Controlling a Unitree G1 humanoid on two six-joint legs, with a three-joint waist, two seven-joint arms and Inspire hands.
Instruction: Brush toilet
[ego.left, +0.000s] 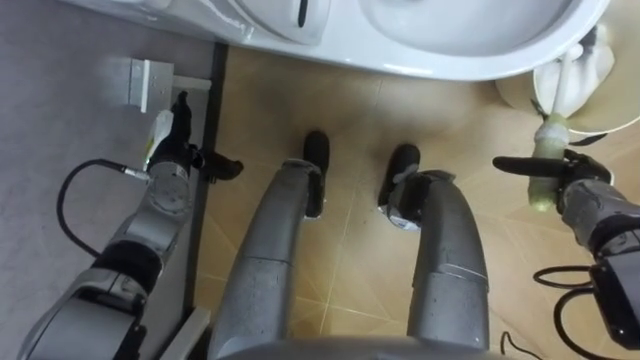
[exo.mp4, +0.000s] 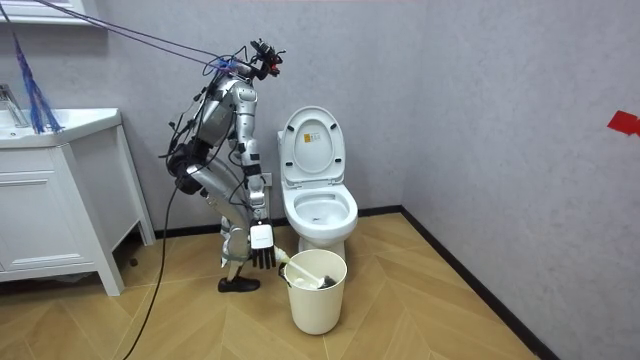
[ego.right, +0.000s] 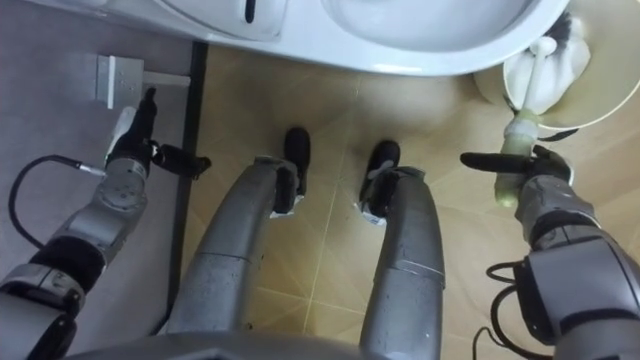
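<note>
The white toilet (ego.left: 450, 62) is right in front of my feet, its lid (exo.mp4: 311, 143) raised. A toilet brush (ego.left: 546, 160) with a pale handle leans out of the cream bucket (ego.left: 606, 118) at my right, its dark head down inside. My right hand (ego.left: 585, 190) is at the handle's free end. The handle lies across the crook between the straight thumb and the fingers, which hang straight in the room view. My left hand (ego.left: 170, 165) hangs by the grey wall, fingers straight, holding nothing. In the room view I stand bent forward beside the toilet and bucket (exo.mp4: 316, 300).
A grey wall with a white socket plate (ego.left: 150, 82) and a dark skirting runs along my left. A white vanity cabinet (exo.mp4: 55, 215) stands at the room view's left. Wooden floor lies open behind and to the right of the bucket.
</note>
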